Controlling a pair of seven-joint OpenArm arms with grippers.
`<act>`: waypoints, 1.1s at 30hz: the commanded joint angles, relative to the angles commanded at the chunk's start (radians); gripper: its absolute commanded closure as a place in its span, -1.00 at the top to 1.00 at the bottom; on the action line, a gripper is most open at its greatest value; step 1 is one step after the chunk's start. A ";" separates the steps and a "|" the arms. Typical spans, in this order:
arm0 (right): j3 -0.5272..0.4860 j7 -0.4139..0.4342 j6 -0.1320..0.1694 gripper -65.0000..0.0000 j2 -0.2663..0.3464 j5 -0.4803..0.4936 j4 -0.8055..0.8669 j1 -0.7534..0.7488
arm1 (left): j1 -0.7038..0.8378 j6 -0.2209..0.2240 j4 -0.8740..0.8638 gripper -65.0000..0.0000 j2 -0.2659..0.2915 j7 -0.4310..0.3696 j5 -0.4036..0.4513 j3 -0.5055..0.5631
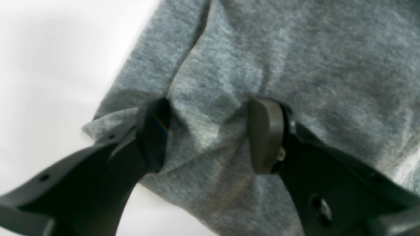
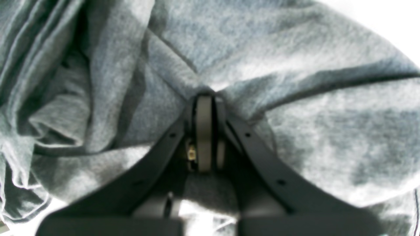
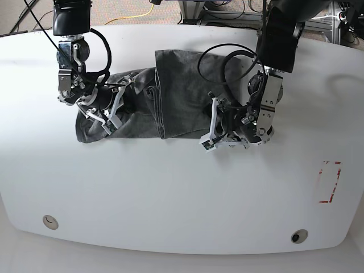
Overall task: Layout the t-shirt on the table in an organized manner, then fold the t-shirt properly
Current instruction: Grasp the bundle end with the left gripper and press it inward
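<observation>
The dark heather-grey t-shirt lies bunched and wrinkled across the far middle of the white table. In the left wrist view my left gripper is open, its two fingers pressed onto the t-shirt near a cloth corner, with a raised fold between them. In the base view the left gripper sits at the shirt's near right edge. My right gripper is shut, pinching a peak of the t-shirt with folds radiating from it. In the base view the right gripper is over the shirt's crumpled left part.
A red-tape rectangle marks the table at the right. Two round grommet holes sit near the front edge. Bare white table shows left of the cloth in the left wrist view. Cables lie beyond the far edge.
</observation>
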 joint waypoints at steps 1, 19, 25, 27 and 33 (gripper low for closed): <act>0.000 0.000 0.000 -0.94 0.000 0.000 0.000 0.000 | 0.000 0.000 0.000 -0.10 0.000 -0.002 -0.002 0.000; 0.000 0.000 0.000 -0.94 0.000 -0.003 -0.002 0.000 | -0.021 0.000 -0.003 -0.76 0.002 -0.078 0.002 -0.061; 0.000 0.000 0.000 -0.94 0.000 -0.005 -0.002 0.000 | -0.043 0.000 -0.005 -0.75 0.003 -0.078 0.002 -0.100; 0.000 0.000 0.000 -0.94 0.000 -0.005 -0.002 0.000 | -0.051 0.000 -0.005 -0.75 0.000 -0.078 0.002 -0.101; 0.000 0.000 0.000 -0.94 0.000 -0.005 -0.002 0.000 | -0.054 0.000 -0.005 -0.75 0.000 -0.078 0.002 -0.107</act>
